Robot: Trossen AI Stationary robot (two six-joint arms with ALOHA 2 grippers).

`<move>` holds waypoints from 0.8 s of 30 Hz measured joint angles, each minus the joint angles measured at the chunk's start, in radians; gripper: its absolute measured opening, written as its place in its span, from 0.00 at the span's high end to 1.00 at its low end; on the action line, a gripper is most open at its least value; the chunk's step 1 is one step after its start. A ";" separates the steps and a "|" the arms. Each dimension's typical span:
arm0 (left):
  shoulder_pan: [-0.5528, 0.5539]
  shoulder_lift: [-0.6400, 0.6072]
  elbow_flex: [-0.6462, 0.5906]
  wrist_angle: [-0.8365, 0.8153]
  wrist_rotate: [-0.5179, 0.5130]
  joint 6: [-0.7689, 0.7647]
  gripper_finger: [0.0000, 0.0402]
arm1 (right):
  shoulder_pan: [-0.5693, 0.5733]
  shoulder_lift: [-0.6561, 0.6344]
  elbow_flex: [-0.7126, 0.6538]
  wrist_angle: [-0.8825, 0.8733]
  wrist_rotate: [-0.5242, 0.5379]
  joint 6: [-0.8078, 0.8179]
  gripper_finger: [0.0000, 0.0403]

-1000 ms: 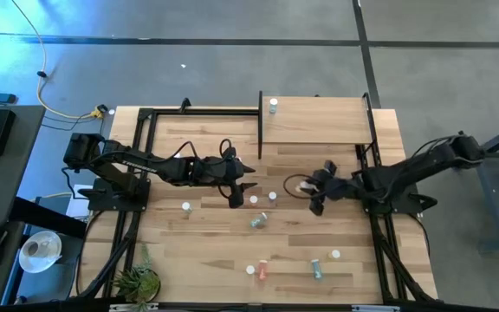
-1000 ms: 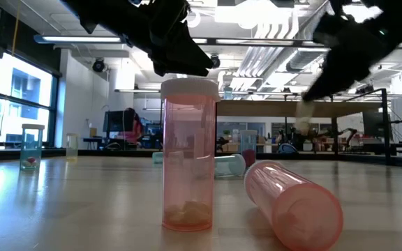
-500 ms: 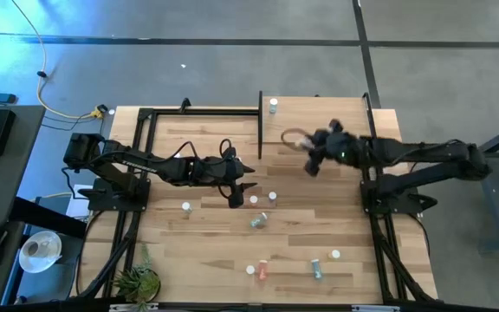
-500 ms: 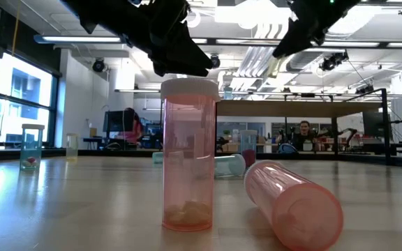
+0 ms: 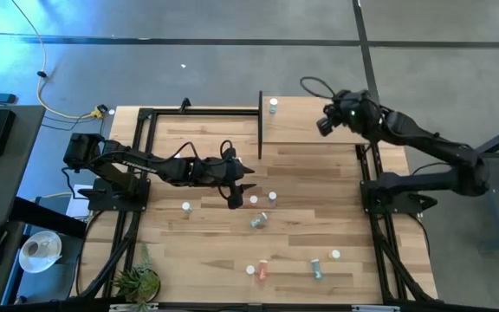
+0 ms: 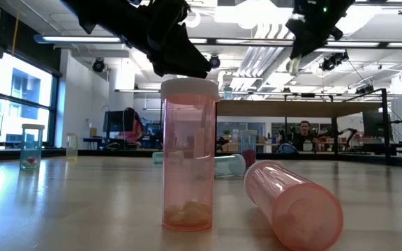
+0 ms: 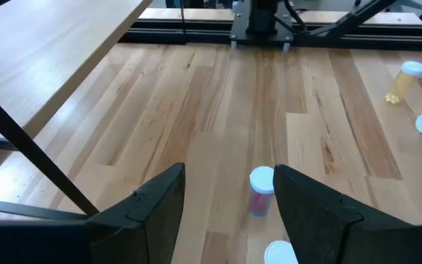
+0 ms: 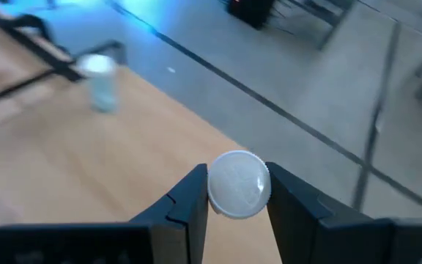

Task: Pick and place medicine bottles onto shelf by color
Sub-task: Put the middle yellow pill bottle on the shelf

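While the left gripper [image 5: 236, 192] hangs open over the table's middle above a pink bottle [image 7: 261, 190], the right gripper [image 5: 326, 123] has swung from centre-right up to the shelf [image 5: 301, 139] at upper centre, clamped on a white-capped bottle [image 8: 239, 184]. Delivery is near. One bluish bottle [image 5: 273, 106] stands at the shelf's far left corner; bare wood elsewhere, posts at the edges.

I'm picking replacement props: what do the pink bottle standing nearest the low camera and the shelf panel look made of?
Pink bottle: likely translucent glossy plastic; the room shows through its tinted wall. Its cap looks opaque white.
Shelf: light wood with visible grain and a matte finish, on black posts, probably metal.
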 joint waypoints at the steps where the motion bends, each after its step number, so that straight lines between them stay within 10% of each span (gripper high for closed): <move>1: 0.000 0.000 0.000 0.000 0.000 0.000 0.50 | -0.029 0.000 -0.007 -0.010 -0.018 0.009 0.73; 24: 0.000 0.000 0.000 0.000 0.000 0.002 0.50 | -0.368 0.000 -0.080 -0.079 -0.127 0.143 0.73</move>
